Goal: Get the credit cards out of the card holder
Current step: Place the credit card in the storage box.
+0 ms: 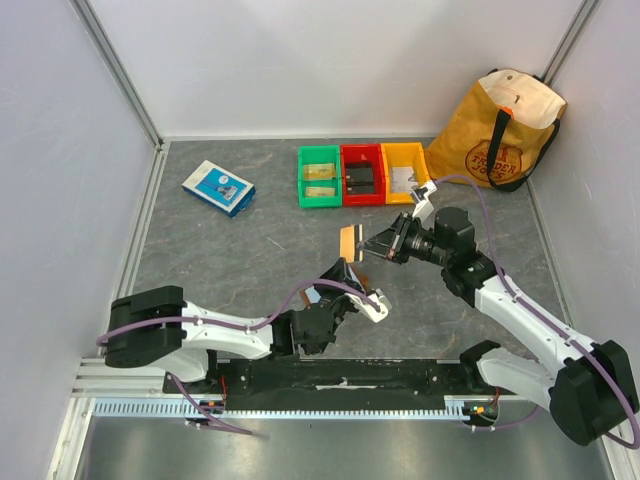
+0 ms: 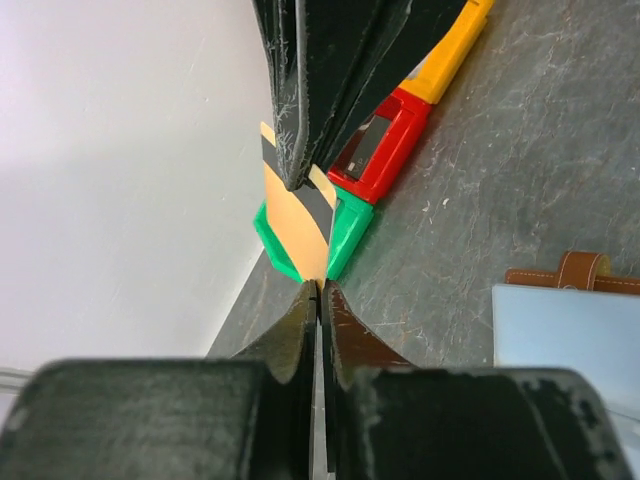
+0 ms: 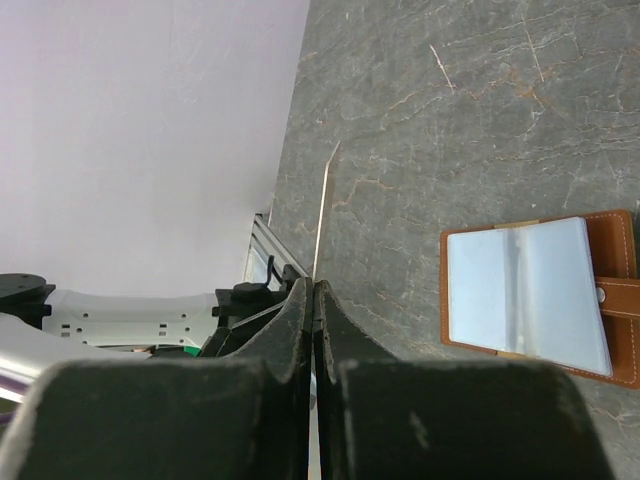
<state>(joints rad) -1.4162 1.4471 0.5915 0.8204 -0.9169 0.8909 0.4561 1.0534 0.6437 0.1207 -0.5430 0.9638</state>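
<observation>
Top external, left jaws and right jaws clamped on credit card (image 1: 347, 242), bag (image 1: 497, 130) lettered TRADER.

Tan credit card (image 1: 348, 243) upright above the table (image 1: 240, 260) — left fingers (image 1: 344, 271) and right fingers (image 1: 380, 241) meet it.

You are facing a dark grey, marble-patterned bench (image 1: 250, 260) sitting between plain white walls (image 1: 330, 60); aluminium posts (image 1: 117, 70) are rising at both back corners, and soft, even light is falling throughout.
</observation>
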